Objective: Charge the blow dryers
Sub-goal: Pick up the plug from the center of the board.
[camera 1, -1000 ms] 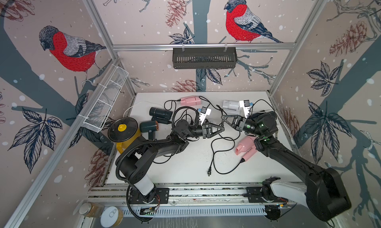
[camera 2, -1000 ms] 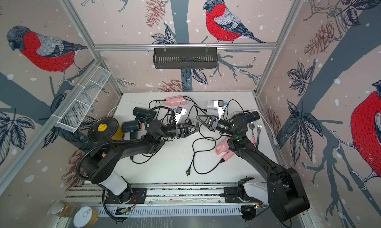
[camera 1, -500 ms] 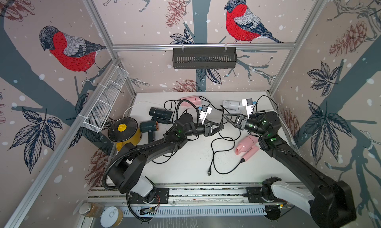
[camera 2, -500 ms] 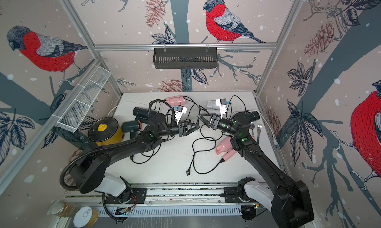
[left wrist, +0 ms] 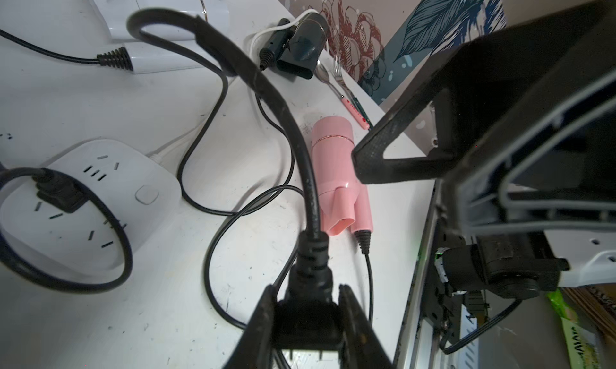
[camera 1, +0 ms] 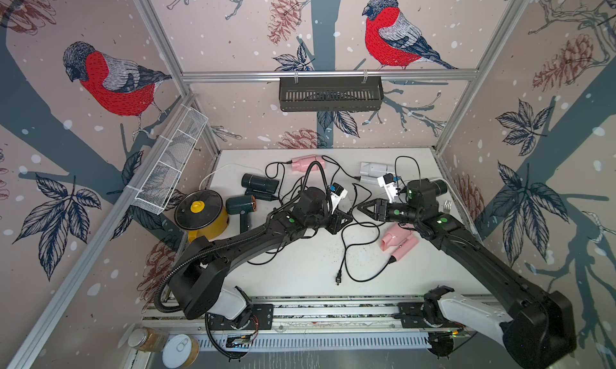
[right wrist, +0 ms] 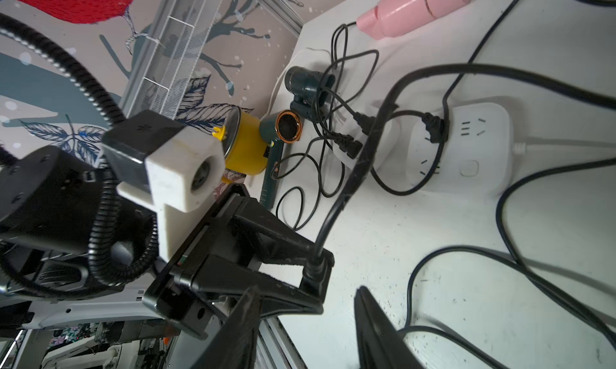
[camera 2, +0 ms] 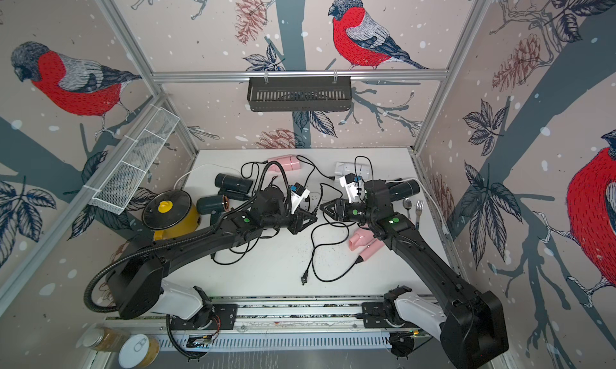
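My left gripper (camera 1: 346,219) (left wrist: 308,290) is shut on a black plug (left wrist: 308,314), prongs toward the wrist, its cord arching up. Facing it tip to tip, my right gripper (camera 1: 361,208) (right wrist: 306,294) is open and empty. Blow dryers lie around: pink (camera 1: 305,162) and white (camera 1: 375,169) at the back, black (camera 1: 260,183) and dark green (camera 1: 241,205) on the left, black (camera 1: 440,185) behind the right wrist, pink (camera 1: 398,240) under the right arm. A white power strip (left wrist: 100,197) has one plug in it.
A yellow pot with a black lid (camera 1: 203,214) stands at the left edge. A spoon and fork (camera 2: 413,207) lie by the right wall. Black cords tangle across the middle, and a loose plug (camera 1: 339,279) lies near the front. A wire basket (camera 1: 170,170) hangs on the left wall.
The right gripper was shut close against the left gripper; it has opened and is still close to it. The left arm has come down lower, still holding the plug.
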